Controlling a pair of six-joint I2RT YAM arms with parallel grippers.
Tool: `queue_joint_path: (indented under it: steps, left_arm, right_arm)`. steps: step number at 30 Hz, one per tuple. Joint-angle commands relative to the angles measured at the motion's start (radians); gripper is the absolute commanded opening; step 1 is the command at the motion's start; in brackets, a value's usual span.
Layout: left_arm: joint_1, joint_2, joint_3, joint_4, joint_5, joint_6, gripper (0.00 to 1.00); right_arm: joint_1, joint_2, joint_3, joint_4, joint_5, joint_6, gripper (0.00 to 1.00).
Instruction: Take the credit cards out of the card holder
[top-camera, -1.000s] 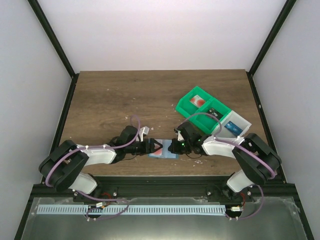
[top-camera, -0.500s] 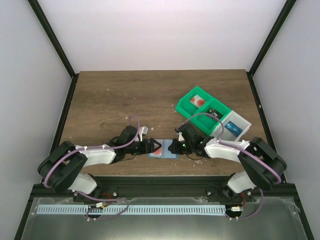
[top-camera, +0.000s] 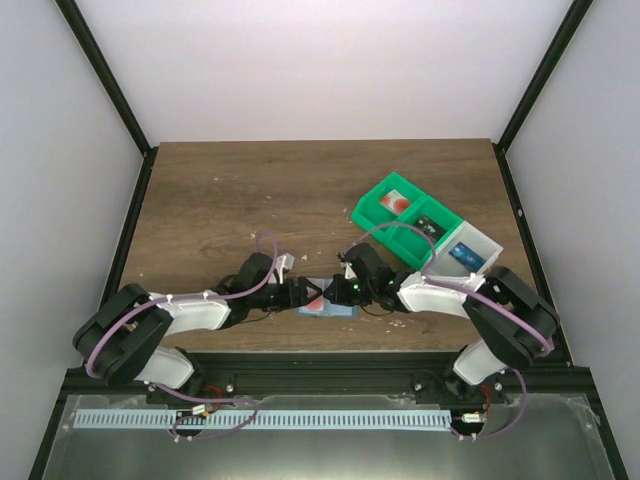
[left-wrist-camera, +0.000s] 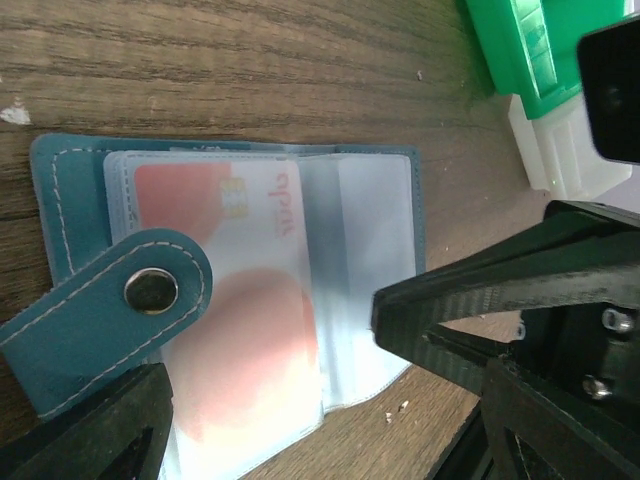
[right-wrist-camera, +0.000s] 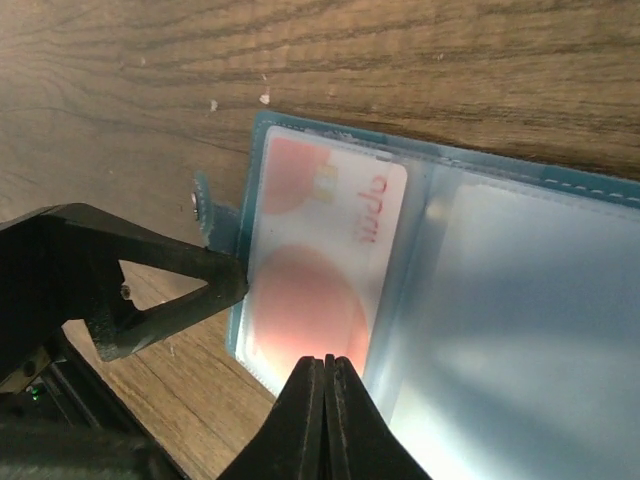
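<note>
Overhead, card holder (top-camera: 335, 311) mostly hidden, credit card (left-wrist-camera: 230, 300) hazy behind plastic, left jaws apart, right jaws together.

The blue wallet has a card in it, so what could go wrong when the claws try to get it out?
The left claw is open and grips nothing, so the card holder may slide when the shut right claw pushes the credit card. The snap strap sticks up beside the card and might catch it.
</note>
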Motion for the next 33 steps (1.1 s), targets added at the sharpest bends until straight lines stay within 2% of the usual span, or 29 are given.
queue_joint_path:
  steps: [1,14,25,33]
  left_arm:
    - [0.004,-0.016,-0.016,0.022,-0.007,-0.005,0.86]
    - [0.007,-0.032,-0.018,0.023,-0.006,-0.002,0.87]
    - [0.007,-0.066,0.016,-0.071,-0.06,0.033,0.88]
    - [0.007,-0.055,0.007,-0.041,-0.038,0.025,0.88]
  right_arm:
    - [0.007,0.058,0.038,0.048,-0.02,0.015,0.0]
    - [0.007,0.161,-0.038,0.055,0.045,0.023,0.01]
    - [0.007,0.162,-0.064,0.071,0.053,0.032,0.01]
    - [0.007,0.164,-0.064,0.079,0.049,0.032,0.0]
